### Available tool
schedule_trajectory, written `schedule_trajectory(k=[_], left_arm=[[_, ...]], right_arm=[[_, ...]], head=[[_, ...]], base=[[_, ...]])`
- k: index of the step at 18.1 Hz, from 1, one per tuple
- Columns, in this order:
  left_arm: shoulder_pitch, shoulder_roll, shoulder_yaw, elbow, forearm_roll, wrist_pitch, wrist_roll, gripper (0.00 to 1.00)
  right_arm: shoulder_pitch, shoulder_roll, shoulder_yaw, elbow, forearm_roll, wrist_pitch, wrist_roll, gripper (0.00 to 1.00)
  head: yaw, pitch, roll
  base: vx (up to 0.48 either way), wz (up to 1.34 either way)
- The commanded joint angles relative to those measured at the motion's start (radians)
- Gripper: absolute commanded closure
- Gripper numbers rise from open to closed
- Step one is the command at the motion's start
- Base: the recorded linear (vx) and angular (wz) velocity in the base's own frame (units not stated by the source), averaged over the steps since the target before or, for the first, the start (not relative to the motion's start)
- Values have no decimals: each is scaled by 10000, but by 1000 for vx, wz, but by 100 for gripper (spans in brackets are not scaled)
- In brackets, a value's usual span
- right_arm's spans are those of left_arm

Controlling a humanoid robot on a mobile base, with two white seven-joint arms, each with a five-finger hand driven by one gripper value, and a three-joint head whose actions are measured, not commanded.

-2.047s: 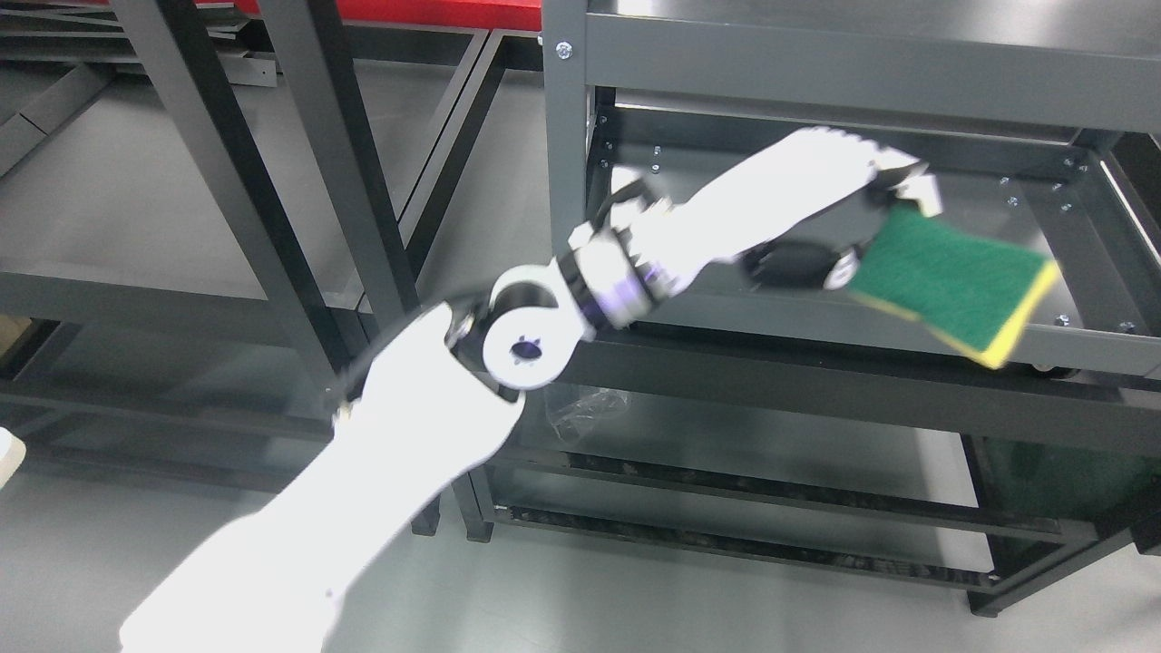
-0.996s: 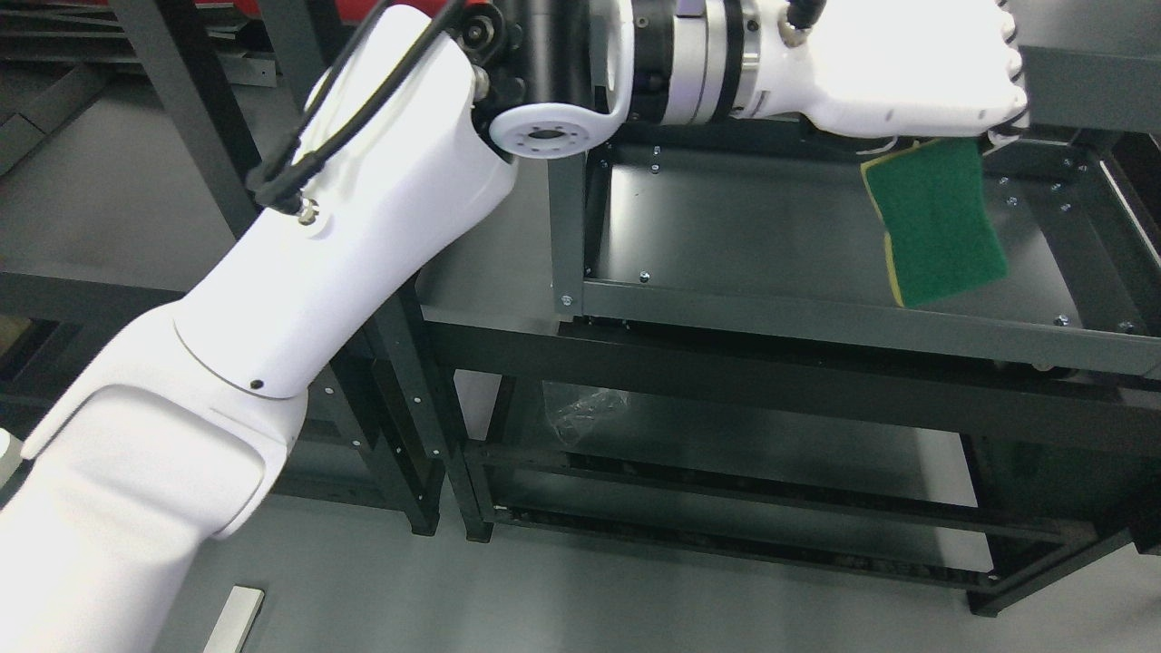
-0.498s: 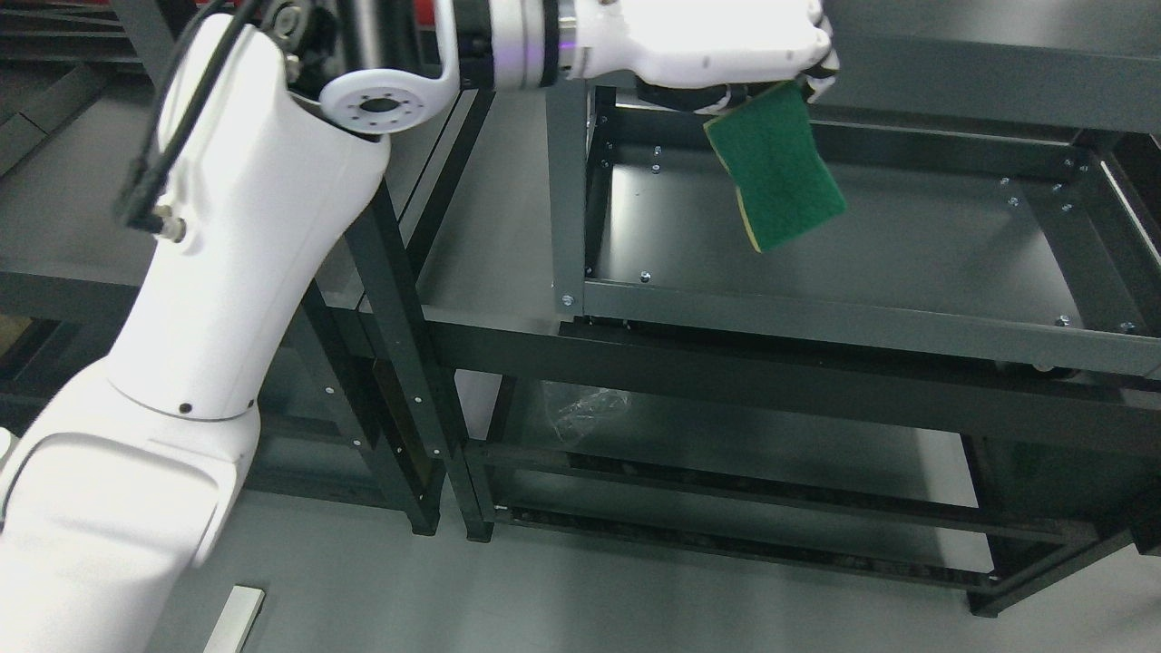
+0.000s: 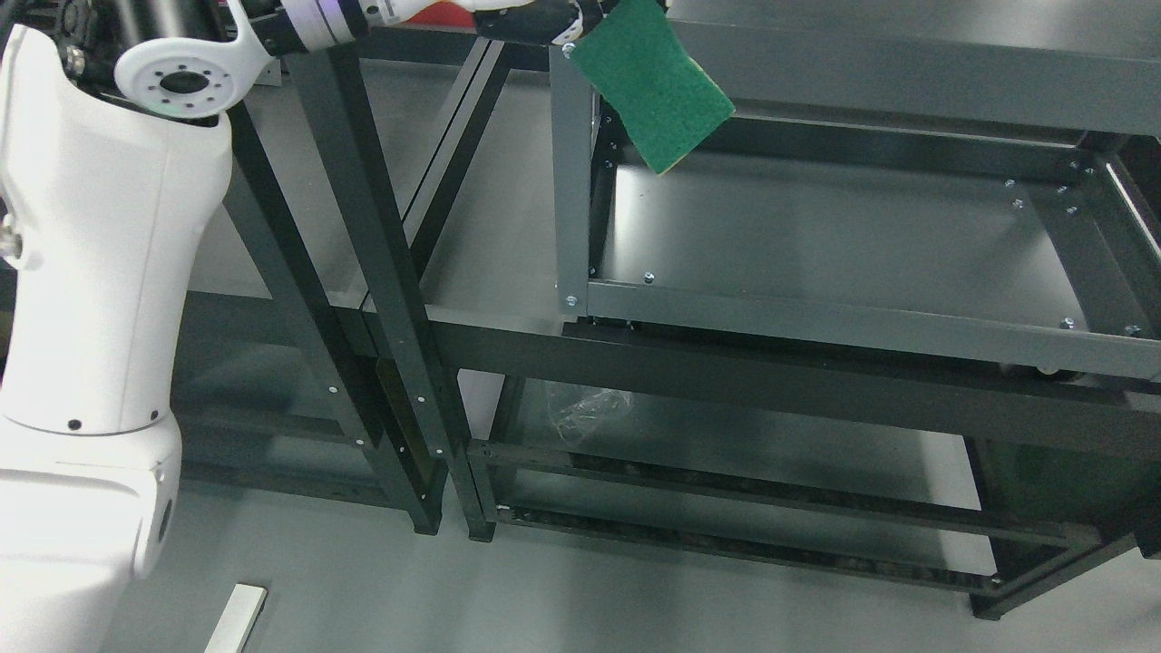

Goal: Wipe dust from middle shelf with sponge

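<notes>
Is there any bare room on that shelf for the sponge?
Yes. The middle shelf is bare from its left post to its right rail, edged by a low front lip. The sponge hangs from the left hand above the back-left corner. On the lower shelf, crumpled plastic occupies the left end.

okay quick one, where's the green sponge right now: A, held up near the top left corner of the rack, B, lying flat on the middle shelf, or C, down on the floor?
A: the sponge hangs from the left hand at the picture's top edge, clear of the middle shelf.
</notes>
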Motion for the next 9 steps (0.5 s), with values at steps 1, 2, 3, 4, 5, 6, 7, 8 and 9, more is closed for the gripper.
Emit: schedule_trajectory(k=[1, 2, 3, 4, 5, 6, 7, 8, 9], left_arm=[[-40, -1798, -87, 567, -1773, 5, 236, 100], [-162, -1798, -1063, 600, -1763, 5, 724, 100], [-194, -1798, -1892, 570, -1596, 5, 1564, 100], [-270, -1798, -2569, 539, -1457, 5, 2378, 100], [-392, -1798, -3001, 539, -1350, 444, 2674, 100], [-485, -1798, -3506, 539, -1060, 1042, 2844, 100], [-516, -1798, -4043, 539, -587, 1595, 3089, 100], [-516, -1798, -4716, 539, -35, 2177, 3380, 100], [-516, -1798, -5513, 508, 411, 2882, 3778, 100]], right_arm=[[0, -175, 13, -174, 0, 5, -5, 0], [0, -175, -2, -174, 0, 5, -5, 0], [0, -175, -3, -174, 0, 5, -5, 0], [0, -175, 13, -174, 0, 5, -5, 0], [0, -175, 13, -174, 0, 5, -5, 0], [0, -175, -2, -174, 0, 5, -5, 0], [0, -175, 13, -174, 0, 5, -5, 0], [0, -175, 13, -174, 0, 5, -5, 0], [0, -175, -2, -174, 0, 5, -5, 0]], head=[[0, 0, 0], [0, 0, 0], [0, 0, 0], [0, 0, 0], [0, 0, 0], [0, 0, 0], [0, 0, 0], [0, 0, 0], [0, 0, 0]], base=[[0, 0], [3, 12], [3, 12], [0, 0], [0, 0], [0, 0], [0, 0], [0, 0], [0, 0]])
